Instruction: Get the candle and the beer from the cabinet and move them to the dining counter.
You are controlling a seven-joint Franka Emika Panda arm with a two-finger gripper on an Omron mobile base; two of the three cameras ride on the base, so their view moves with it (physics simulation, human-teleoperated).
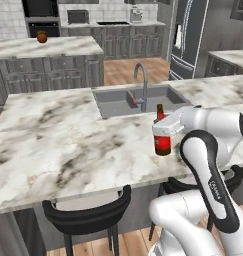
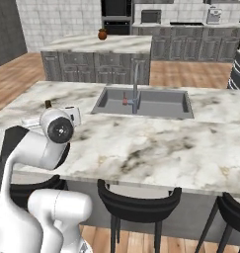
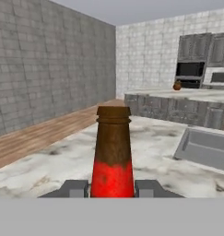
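My gripper (image 1: 163, 132) is shut on the beer (image 1: 162, 142), a dark brown bottle with a red label, held upright by its upper body. It stands at the near right part of the dining counter (image 1: 68, 145), in front of the sink; I cannot tell whether its base touches the marble. In the hand view the beer (image 3: 112, 152) rises between my gripper (image 3: 112, 188) finger tips. In the right base view my arm hides all but the cap of the beer (image 2: 48, 104). The candle and the cabinet are out of view.
A steel sink (image 1: 113, 102) with a tall tap (image 1: 142, 80) is inset in the counter behind the bottle. Black stools (image 1: 88, 215) stand along the near edge. A second island (image 1: 48, 50) behind carries a round brown object (image 1: 41, 36). A dark fridge (image 1: 190, 35) stands far right.
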